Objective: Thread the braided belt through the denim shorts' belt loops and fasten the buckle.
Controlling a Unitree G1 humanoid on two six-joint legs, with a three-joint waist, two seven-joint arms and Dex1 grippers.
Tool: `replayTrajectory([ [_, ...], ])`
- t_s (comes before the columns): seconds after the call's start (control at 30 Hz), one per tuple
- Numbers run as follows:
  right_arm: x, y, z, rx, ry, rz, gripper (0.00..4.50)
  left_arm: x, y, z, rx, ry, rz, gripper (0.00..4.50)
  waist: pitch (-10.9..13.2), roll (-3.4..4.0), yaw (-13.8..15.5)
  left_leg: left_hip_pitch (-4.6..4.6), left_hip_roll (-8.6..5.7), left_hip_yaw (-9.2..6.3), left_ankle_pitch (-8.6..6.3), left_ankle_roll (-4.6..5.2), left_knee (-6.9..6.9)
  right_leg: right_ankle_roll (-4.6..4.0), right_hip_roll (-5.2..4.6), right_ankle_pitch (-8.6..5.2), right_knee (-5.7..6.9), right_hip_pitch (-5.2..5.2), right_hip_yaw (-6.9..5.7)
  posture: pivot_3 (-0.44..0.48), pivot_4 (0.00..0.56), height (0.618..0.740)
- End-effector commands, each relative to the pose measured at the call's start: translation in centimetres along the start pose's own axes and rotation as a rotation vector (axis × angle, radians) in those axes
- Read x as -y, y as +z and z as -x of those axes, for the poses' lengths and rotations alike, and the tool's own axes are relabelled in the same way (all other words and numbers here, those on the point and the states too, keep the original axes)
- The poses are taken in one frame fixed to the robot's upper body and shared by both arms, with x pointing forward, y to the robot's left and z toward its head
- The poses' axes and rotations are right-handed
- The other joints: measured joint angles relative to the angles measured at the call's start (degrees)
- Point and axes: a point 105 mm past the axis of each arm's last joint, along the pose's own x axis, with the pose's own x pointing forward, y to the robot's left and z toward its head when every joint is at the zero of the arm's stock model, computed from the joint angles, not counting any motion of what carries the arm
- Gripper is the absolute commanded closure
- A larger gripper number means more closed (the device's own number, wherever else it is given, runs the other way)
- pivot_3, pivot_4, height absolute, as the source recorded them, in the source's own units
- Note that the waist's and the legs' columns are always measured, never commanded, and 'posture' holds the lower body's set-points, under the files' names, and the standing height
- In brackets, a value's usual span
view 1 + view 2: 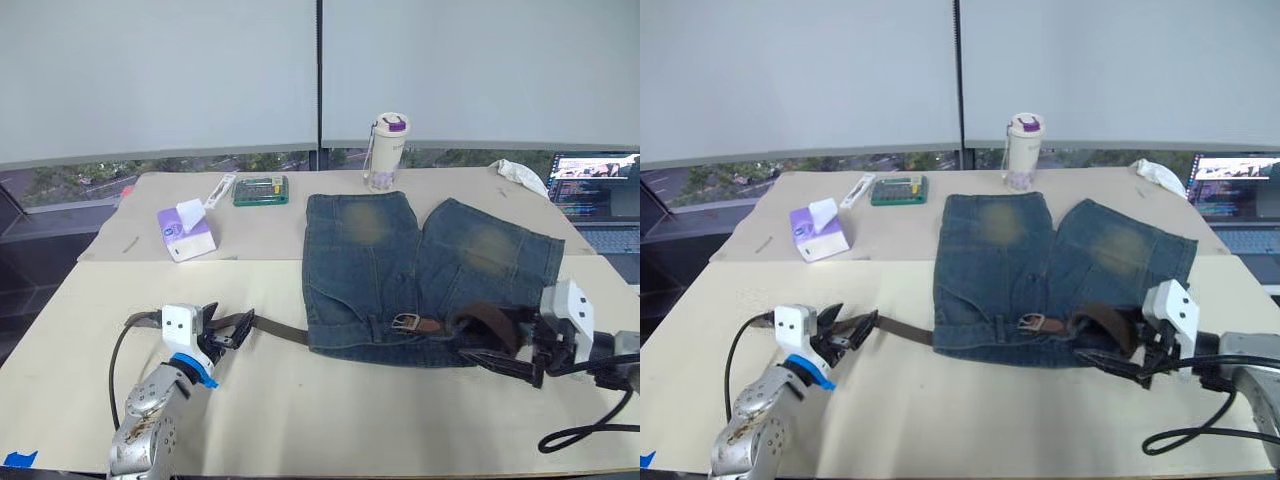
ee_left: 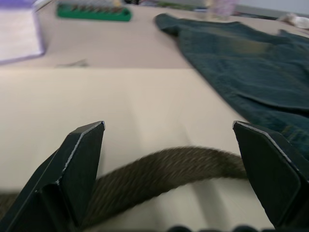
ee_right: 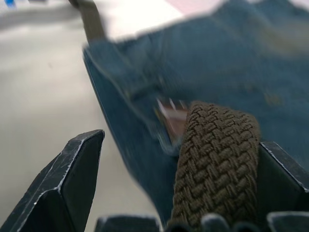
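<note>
Just ahead of the left hand (image 1: 222, 335), the braided belt (image 1: 280, 329) runs flat along the desk (image 1: 330, 420) toward the denim shorts (image 1: 420, 280). That hand's two fingers stand wide apart, astride the strap rather than pinching it; the left wrist view shows the webbing lying loose between them, touching neither. It looks like a hand poised to take the tail end and feed it, not one that has it yet.

Over at the right hand (image 1: 1140, 365), the belt rises off the waistband in a curved loop, and the right wrist view has the braid sitting between the fingers, up against the inner face of one. The gap beside the other finger says these fingers are open too, with the strap resting in the opening rather than clamped.

Between the two hands, on the waistband nearest the robot, lies the buckle (image 1: 407, 322), silver frame up, with a short brown stretch beside it. Whether the strap actually passes under the belt loops there, I can't make out. My read: threading is under way, fastening is not. Beyond the left hand sits a purple tissue pack (image 1: 185, 232), well clear.
</note>
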Motion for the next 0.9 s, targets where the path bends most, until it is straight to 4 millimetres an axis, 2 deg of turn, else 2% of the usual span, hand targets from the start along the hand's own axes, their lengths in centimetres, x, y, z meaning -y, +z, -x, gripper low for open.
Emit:
replayTrajectory([
  [0.03,0.6,-1.9,2.9,-0.192,-0.014,0.045,0.03,0.5,1.0,-0.5,0.038,-0.071,-0.030,0.00,0.00,0.10,0.09,0.01,-0.01,0.03,-0.01,0.02,-0.01,0.00,0.00,0.00,0.01,0.00,0.00,0.000,0.150,0.740],
  [0.17,0.1,-3.9,5.0,-0.327,-0.007,-0.006,0.03,1.2,1.2,-1.0,0.043,-0.138,-0.044,0.00,0.03,0.01,0.07,-0.01,0.03,0.08,-0.02,0.03,0.00,-0.01,0.00,0.00,-0.04,0.01,-0.01,0.000,0.150,0.740],
  [0.27,-0.2,-3.8,6.1,-0.349,-0.033,-0.021,0.03,2.3,1.6,-1.4,0.053,-0.232,-0.036,0.00,0.04,0.02,0.04,-0.01,0.04,0.11,-0.02,0.03,0.00,-0.01,0.01,-0.01,-0.04,0.01,0.00,0.000,0.150,0.740],
  [0.4,0.9,-1.2,6.6,-0.246,-0.120,0.015,0.03,4.3,2.1,-1.3,0.053,-0.390,-0.052,0.00,0.05,0.03,-0.39,0.00,0.05,0.15,-0.02,0.03,0.00,0.00,0.04,-0.01,-0.03,0.01,0.01,0.000,0.150,0.740],
  [0.5,0.3,1.7,4.8,-0.043,-0.096,-0.017,0.03,5.5,2.4,-1.5,0.046,-0.479,-0.055,0.00,0.07,-0.01,-0.64,0.00,0.11,0.15,-0.03,0.04,-0.01,0.00,0.09,-0.01,-0.03,0.02,-0.01,0.000,0.150,0.740],
  [0.57,-0.3,2.0,3.5,0.031,-0.066,-0.057,0.03,6.0,2.3,-1.7,0.041,-0.511,-0.066,0.00,0.11,-0.08,-0.66,0.00,0.12,0.12,-0.03,0.04,-0.01,-0.01,0.10,-0.01,-0.02,0.04,-0.03,0.000,0.150,0.740],
  [0.73,-1.4,-2.2,0.3,0.027,-0.046,-0.168,0.03,6.5,2.4,-2.7,0.044,-0.542,-0.083,0.00,0.09,-0.15,0.01,0.00,0.01,0.07,-0.03,0.05,0.02,0.00,0.04,-0.01,-0.05,0.06,-0.04,0.000,0.150,0.740],
  [0.83,-1.7,-5.6,-0.2,-0.073,-0.073,-0.231,0.03,6.6,2.5,-3.0,0.049,-0.545,-0.084,0.00,0.07,-0.06,0.04,0.00,-0.06,0.10,-0.03,0.06,0.02,-0.01,-0.02,-0.01,-0.01,0.01,0.01,0.000,0.150,0.740],
  [0.9,-1.1,-7.5,0.0,-0.146,-0.130,-0.227,0.03,6.6,2.5,-3.0,0.048,-0.547,-0.088,0.00,0.07,-0.05,-0.05,0.00,-0.02,0.09,-0.03,0.06,0.02,-0.01,-0.01,-0.01,-0.01,0.00,0.01,0.000,0.150,0.740],
])
